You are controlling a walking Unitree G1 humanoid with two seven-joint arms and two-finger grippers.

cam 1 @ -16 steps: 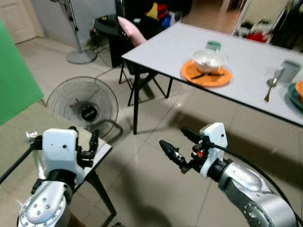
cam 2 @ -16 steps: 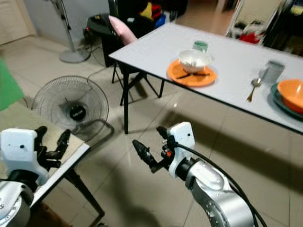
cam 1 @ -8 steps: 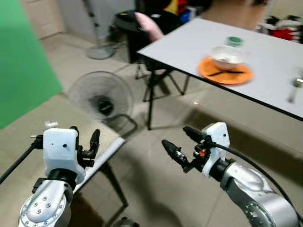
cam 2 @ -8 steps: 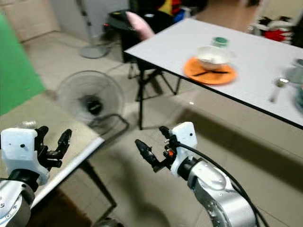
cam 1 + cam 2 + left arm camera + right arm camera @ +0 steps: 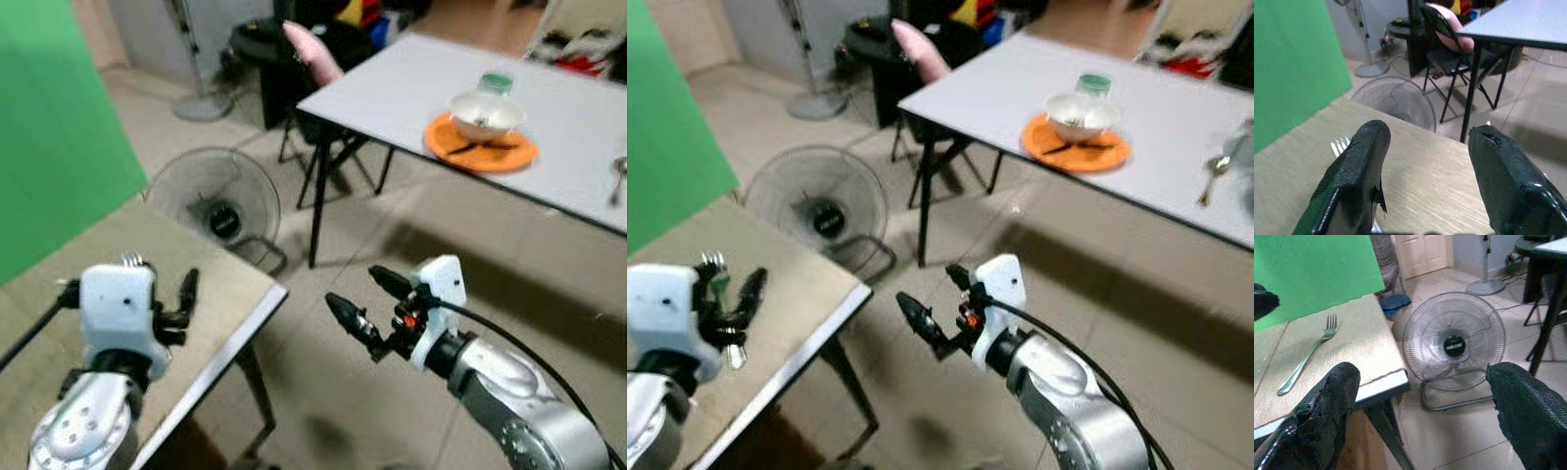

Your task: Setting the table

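Both grippers empty, fork on the wooden table.
Left gripper [image 5: 1425, 171] hangs over the wooden table [image 5: 220, 294], fingers wide apart, nothing between them. Fork [image 5: 1307, 354] lies flat on that table by the left gripper; in the right wrist view its long axis runs 7 to 1 o'clock, tines at the 1 end. Floor fan [image 5: 217, 203] stands just past the table. Right gripper [image 5: 365, 305] is over the floor, jaws spread, nothing held. White table [image 5: 411, 78] at 1 o'clock carries an orange plate [image 5: 480, 155] with a bowl [image 5: 484, 113].

Head cameras look down, wrist cameras share floor fan [image 5: 1454, 344]
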